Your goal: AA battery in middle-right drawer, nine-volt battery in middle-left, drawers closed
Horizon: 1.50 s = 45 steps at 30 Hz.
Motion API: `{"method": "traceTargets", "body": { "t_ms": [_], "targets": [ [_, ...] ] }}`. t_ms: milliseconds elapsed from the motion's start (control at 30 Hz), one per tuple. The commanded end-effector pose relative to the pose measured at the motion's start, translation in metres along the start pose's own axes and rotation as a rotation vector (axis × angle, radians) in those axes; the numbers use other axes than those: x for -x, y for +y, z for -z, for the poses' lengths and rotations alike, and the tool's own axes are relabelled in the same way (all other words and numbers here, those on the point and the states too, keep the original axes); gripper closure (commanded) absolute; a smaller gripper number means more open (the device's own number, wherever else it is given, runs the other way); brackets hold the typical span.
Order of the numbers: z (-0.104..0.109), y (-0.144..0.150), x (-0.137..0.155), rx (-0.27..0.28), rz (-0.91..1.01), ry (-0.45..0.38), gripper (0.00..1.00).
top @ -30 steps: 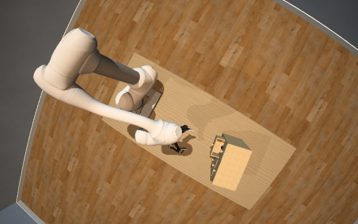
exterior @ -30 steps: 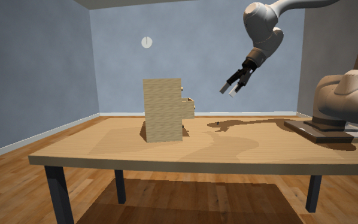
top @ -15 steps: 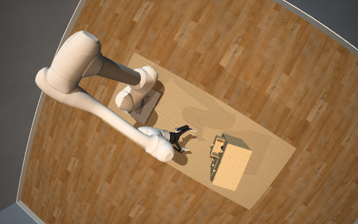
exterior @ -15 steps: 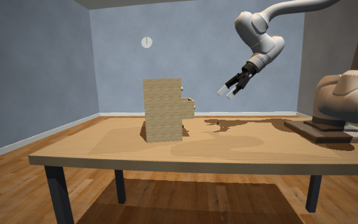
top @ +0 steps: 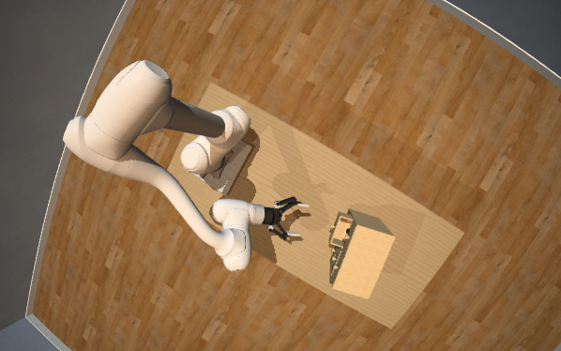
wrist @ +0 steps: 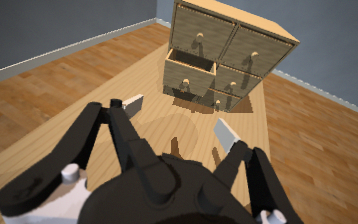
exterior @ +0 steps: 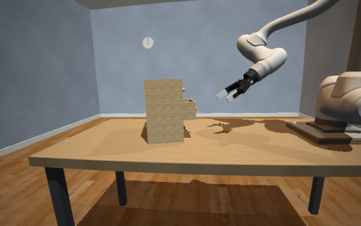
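The small chest (top: 365, 263) (exterior: 165, 112) (wrist: 276, 35) stands upright on the table. Its left middle drawer (top: 341, 230) (exterior: 189, 111) (wrist: 176, 76) is partly out and looks level; the right middle drawer (wrist: 240, 86) looks pushed in. A small dark thing (top: 348, 231) lies in the open drawer, perhaps the nine-volt battery; the drawer's inside is too shadowed to tell in the wrist view. A tiny dark object (exterior: 220, 124), perhaps the AA battery, is on the table in front of the chest. My gripper (top: 298, 219) (exterior: 226, 96) (wrist: 180, 113) is wide open and empty, above the table, tilted toward the drawer fronts.
The top and bottom drawers look pushed in. The open drawer juts toward my gripper from the chest's front. The arm's base plate (exterior: 336, 136) is at the table's other end. The table's long edge (exterior: 191, 169) runs past the chest's side.
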<state>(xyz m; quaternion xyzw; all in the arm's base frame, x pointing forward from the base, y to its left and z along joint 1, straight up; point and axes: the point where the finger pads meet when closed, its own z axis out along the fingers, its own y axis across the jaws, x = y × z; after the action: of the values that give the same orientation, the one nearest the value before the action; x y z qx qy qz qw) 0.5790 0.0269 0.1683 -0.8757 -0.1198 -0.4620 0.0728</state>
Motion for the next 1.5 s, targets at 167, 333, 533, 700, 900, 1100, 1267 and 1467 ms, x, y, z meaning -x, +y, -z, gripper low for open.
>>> {"method": "traceTargets", "body": {
  "t_ms": [167, 333, 533, 700, 900, 1100, 1267, 1467],
  "targets": [
    [-0.012, -0.002, 0.007, 0.022, 0.014, 0.185, 0.00],
    [-0.017, -0.002, 0.007, 0.022, 0.014, 0.222, 0.00],
    [-0.019, -0.002, 0.008, 0.023, 0.015, 0.241, 0.00],
    [-0.019, -0.002, 0.008, 0.023, 0.015, 0.247, 0.00],
    [-0.019, -0.002, 0.008, 0.023, 0.015, 0.247, 1.00],
    [-0.019, -0.002, 0.008, 0.023, 0.015, 0.247, 1.00],
    [-0.019, -0.002, 0.008, 0.023, 0.015, 0.247, 1.00],
    [-0.019, -0.002, 0.008, 0.023, 0.015, 0.247, 1.00]
  ]
}}
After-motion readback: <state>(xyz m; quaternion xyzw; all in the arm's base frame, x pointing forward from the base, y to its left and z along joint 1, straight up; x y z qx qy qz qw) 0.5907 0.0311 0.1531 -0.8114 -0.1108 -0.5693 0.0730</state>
